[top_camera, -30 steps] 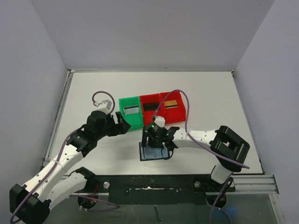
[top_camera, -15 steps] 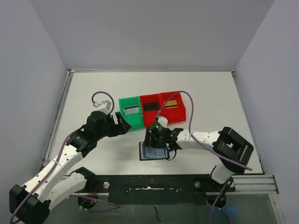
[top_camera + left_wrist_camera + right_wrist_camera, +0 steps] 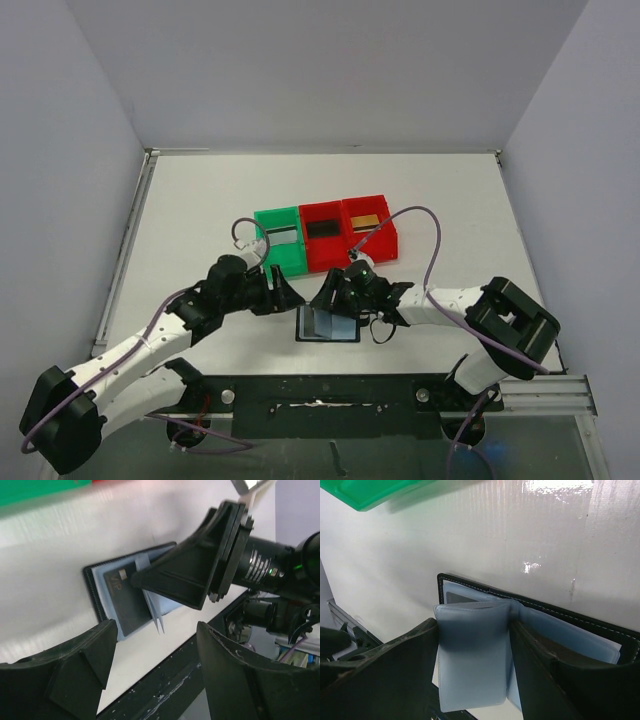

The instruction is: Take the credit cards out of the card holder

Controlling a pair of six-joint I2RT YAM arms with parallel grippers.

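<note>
1. The card holder lies open and face up on the surface, at lower centre of the top view. Its long axis runs left to right across that frame, slightly tilted.
2. One grey-blue pocket leaf stands lifted at the fold. In the left wrist view a dark card shows in a pocket at the holder's left end.
3. The right jaws stand parted astride that leaf. Whether they pinch it cannot be told.
4. The left jaws are part open and empty, just left of the holder.
5. Above the holder, the green bin holds a silvery-grey card. The red bins hold a black card and a gold card.
6. Judgement: the holder is being paged for a remaining card. The next move calls for keeping the leaf aside and the holder pinned, then drawing the dark card out along its pocket mouth.
</note>
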